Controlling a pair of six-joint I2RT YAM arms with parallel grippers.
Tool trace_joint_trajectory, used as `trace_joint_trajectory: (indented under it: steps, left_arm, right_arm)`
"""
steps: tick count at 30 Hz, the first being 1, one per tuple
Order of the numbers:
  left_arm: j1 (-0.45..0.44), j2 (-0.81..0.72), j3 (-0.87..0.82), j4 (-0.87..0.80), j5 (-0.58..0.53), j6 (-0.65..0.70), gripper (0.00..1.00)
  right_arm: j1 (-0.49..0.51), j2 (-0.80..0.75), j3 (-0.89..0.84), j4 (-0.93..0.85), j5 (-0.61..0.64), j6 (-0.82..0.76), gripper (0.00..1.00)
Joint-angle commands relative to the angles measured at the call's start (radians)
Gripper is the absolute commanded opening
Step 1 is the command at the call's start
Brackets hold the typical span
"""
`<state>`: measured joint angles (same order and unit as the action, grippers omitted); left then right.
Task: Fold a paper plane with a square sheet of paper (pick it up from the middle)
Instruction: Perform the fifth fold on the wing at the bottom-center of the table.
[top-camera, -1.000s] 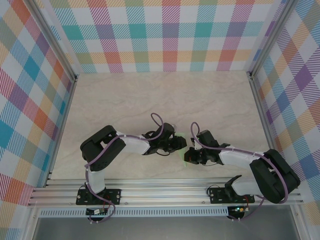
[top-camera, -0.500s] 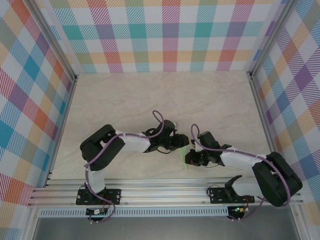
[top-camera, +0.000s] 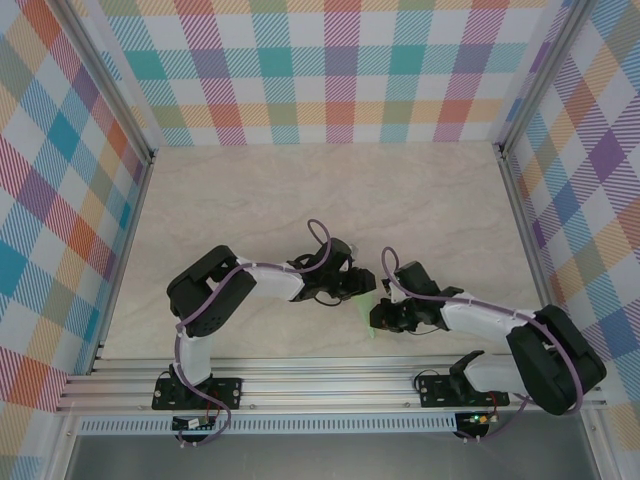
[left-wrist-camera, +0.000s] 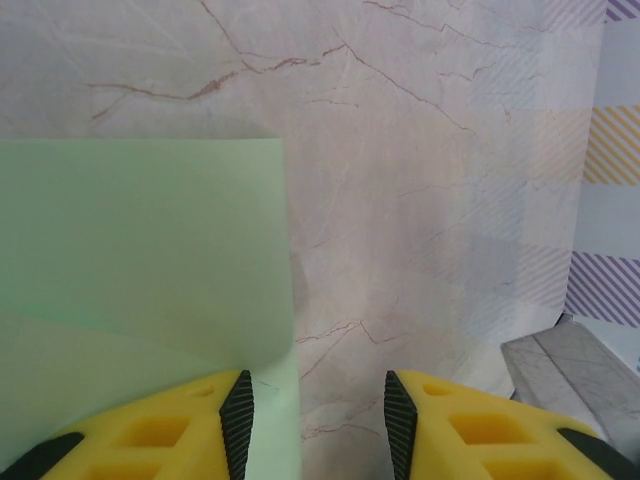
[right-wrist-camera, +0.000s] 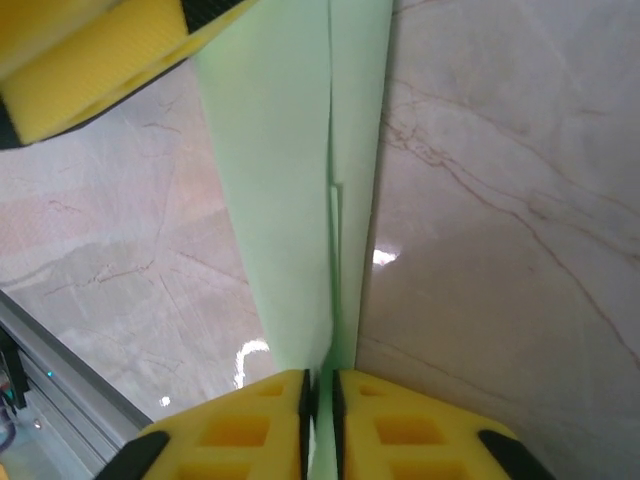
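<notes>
– How much room is there on the worktop (top-camera: 300, 200)?

– Plenty. Bare marble runs from the arms to the plaid walls (top-camera: 340, 70) at the back and on both sides. The left arm (top-camera: 255, 285) and the right arm (top-camera: 480, 318) reach inward and meet near the middle, close to the metal rail (top-camera: 330, 372) at the near edge.

– And the sheet of paper (top-camera: 369, 322)?

– Between the two wrists, a narrow pale green strip from above. In the left wrist view it lies flat on the marble with one square corner and a straight edge running down towards the fingers; bare marble lies to its right.

– The right pincer (right-wrist-camera: 320, 385)?

– Slightly open around the sheet of paper. The fingers are almost together with the folded green layers loose between them, and the paper rises away as a long band, its folded edges running side by side.

– The left pincer (left-wrist-camera: 315, 400)?

– Released. Its fingers stand apart, marble showing between them, the paper's edge just inside one finger (left-wrist-camera: 238, 410).
</notes>
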<state>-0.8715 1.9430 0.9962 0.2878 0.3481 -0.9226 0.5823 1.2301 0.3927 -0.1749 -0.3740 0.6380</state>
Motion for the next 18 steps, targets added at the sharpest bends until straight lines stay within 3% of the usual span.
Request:
trace_joint_trajectory:
  steps: [1, 4, 7, 12, 18]
  left_arm:
    - [0.008, 0.033, -0.018, -0.065, -0.029, 0.028, 0.42]
    - [0.008, 0.025, -0.015, -0.071, -0.025, 0.034, 0.42]
    - [0.008, 0.022, -0.011, -0.075, -0.020, 0.039, 0.42]
    - [0.007, 0.026, -0.005, -0.070, -0.009, 0.039, 0.42]
    - [0.006, 0.028, -0.007, -0.072, -0.010, 0.038, 0.42]
  right_arm:
    - [0.001, -0.112, 0.006, -0.101, 0.036, 0.043, 0.23]
    - [0.001, -0.215, 0.015, -0.145, 0.068, 0.069, 0.31]
    - [0.001, -0.232, 0.003, -0.062, -0.016, 0.100, 0.26]
    - [-0.002, -0.087, 0.000, 0.102, -0.111, 0.139, 0.14]
    - [-0.026, 0.073, -0.026, 0.247, -0.216, 0.161, 0.11]
